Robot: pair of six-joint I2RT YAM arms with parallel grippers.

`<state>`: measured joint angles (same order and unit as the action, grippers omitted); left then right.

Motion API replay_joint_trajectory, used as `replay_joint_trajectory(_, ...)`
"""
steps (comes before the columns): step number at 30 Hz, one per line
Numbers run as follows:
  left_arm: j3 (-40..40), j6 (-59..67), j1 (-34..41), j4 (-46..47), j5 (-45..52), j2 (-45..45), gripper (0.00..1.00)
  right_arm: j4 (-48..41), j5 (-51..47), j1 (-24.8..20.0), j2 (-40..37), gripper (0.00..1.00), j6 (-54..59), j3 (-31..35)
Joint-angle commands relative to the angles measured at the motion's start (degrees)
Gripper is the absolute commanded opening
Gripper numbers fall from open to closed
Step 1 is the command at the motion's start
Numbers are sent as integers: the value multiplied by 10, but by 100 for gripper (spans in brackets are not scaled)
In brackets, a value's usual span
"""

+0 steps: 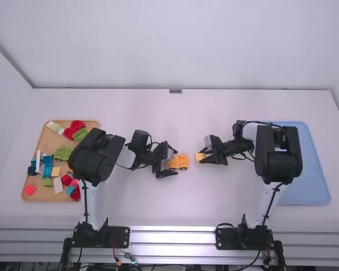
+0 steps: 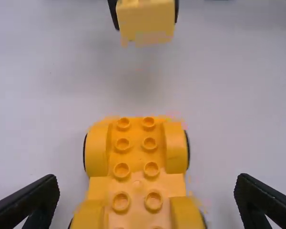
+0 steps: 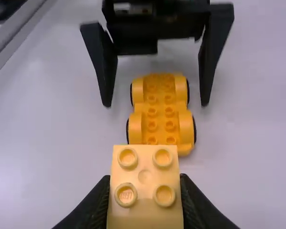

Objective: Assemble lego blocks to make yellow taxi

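Near the middle of the white surface (image 1: 175,214), the yellow wheeled base (image 1: 183,162) sits between the spread fingers of the left gripper (image 1: 177,162), with a gap on either side of it. Just to the right, apart from the base, the right gripper (image 1: 201,156) has its fingers pinching a pale yellow block (image 3: 145,191) with four studs on top.

Free passage along the far edge of the bench (image 1: 214,104); a wheeled base (image 1: 182,162) obstructs between left end effector (image 1: 174,162) and right end effector (image 1: 202,157).
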<state>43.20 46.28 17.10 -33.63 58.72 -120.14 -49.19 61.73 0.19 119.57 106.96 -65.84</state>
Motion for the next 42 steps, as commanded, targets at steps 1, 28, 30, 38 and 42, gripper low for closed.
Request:
replay_joint_trajectory(1, 13, 3, 6, 4, 6, -18, 96, -3, 37, 6, -7, 18, 13, -9)
replay_joint_trajectory(28, -8, -5, 6, -44, 3, -21, 57, 369, -98, 132, -144, 4, -392, 140)
replay_joint_trajectory(30, -7, -10, 6, -44, 3, -21, 57, 406, -111, 140, -154, 6, -420, 165)
replay_joint_trajectory(38, -7, -11, 6, -43, 6, -21, 57, 507, -125, 152, -153, 7, -490, 216)
replay_joint_trajectory(42, -10, -10, 6, -44, 5, -21, 55, 502, -125, 152, -153, 7, -487, 217)
